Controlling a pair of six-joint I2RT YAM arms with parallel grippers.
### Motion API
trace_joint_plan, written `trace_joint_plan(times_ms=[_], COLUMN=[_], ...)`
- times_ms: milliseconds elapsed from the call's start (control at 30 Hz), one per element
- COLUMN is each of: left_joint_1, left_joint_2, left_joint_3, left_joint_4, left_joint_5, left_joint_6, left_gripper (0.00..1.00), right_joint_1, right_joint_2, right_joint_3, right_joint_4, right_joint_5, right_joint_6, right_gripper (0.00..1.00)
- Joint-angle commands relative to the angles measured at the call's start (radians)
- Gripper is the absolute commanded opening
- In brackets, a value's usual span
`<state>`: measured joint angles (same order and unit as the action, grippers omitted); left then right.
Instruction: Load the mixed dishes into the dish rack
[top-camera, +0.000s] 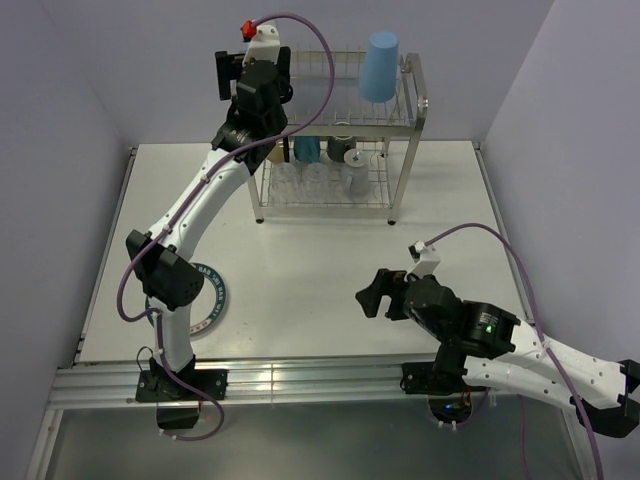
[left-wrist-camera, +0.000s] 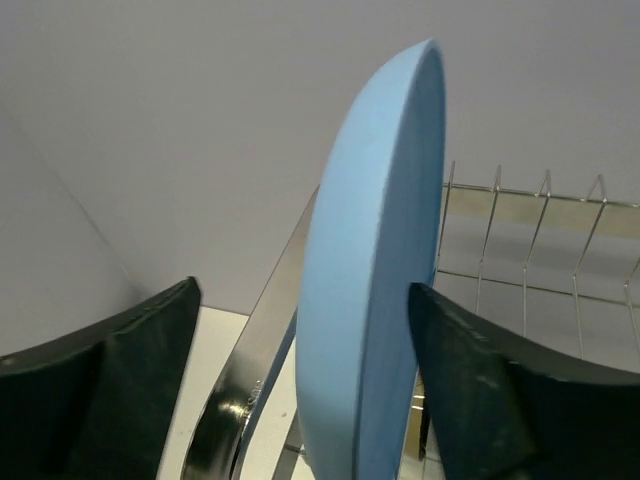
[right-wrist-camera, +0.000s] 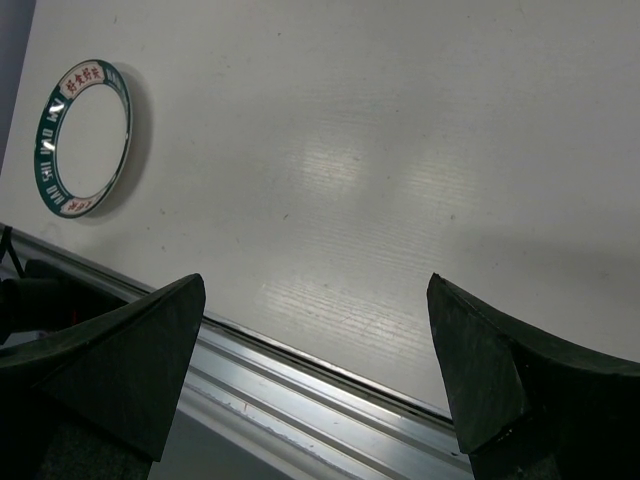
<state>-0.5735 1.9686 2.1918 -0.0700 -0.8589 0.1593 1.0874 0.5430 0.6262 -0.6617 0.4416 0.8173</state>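
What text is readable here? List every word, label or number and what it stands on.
On the white plate, dark rim: white letters and red characters, too blurred to read.
No text shows on the blue plate or the dish rack.

Left end effector raised, spread; right end effector low, spread.

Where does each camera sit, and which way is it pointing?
Top external: above, behind the arms, looking down on table and dish rack; both arms show.
Left wrist: up at the rack, facing the blue plate between the left fingers.
Right wrist: low, facing table and patterned plate past the right fingers.
Shared: that plate, with top view.
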Motion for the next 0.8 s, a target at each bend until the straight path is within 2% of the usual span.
trace_joint_plan(times_ms=[0, 33, 267, 367, 467, 500, 567, 600, 633, 700, 767], left_joint_1=[-0.002, -0.003, -0.054, -0.075, -0.104, -0.114, -0.132, -0.134, -0.134, -0.135, -0.138], left_joint_2=[-0.023, -0.027, -0.139, -0.206, -0.388, -0.436, -0.535, -0.633, -0.686, -0.825, -0.928], left_joint_3=[0.002, 0.000, -0.001, 0.042, -0.016, -0.085, -0.157, -0.221, -0.266, -0.416, -0.481], left_joint_4=[-0.011, -0.010, 0.029, 0.004, -0.008, -0.019, -0.135, -0.196, -0.249, -0.336, -0.440], left_joint_5=[0.004, 0.003, -0.035, -0.109, -0.179, -0.187, -0.152, -0.129, -0.106, 0.016, 0.099], left_joint_6=[-0.038, -0.037, 0.017, 0.063, 0.080, 0.066, -0.057, -0.123, -0.282, -0.384, -0.515], left_gripper=[0.95, 0.99, 0.99, 0.99, 0.99, 0.99, 0.99, 0.99, 0.99, 0.99, 0.99], right_joint_1=[-0.001, -0.003, -0.003, -0.015, -0.037, -0.047, -0.050, -0.052, -0.052, -0.053, -0.058], right_joint_2=[0.014, 0.017, 0.100, 0.207, 0.383, 0.494, 0.611, 0.731, 0.786, 0.941, 1.065], right_joint_3=[-0.006, -0.008, -0.010, 0.010, 0.055, 0.070, 0.130, 0.151, 0.176, 0.222, 0.240], right_joint_4=[0.056, 0.059, 0.194, 0.339, 0.529, 0.581, 0.721, 0.766, 0.798, 0.922, 1.063], right_joint_5=[0.006, 0.002, -0.049, -0.133, -0.259, -0.339, -0.411, -0.470, -0.486, -0.518, -0.560], right_joint_6=[-0.001, -0.001, -0.040, -0.079, -0.101, -0.101, -0.093, -0.090, -0.083, -0.044, 0.015], right_gripper=[0.99, 0.99, 0.99, 0.99, 0.99, 0.98, 0.96, 0.96, 0.94, 0.91, 0.89])
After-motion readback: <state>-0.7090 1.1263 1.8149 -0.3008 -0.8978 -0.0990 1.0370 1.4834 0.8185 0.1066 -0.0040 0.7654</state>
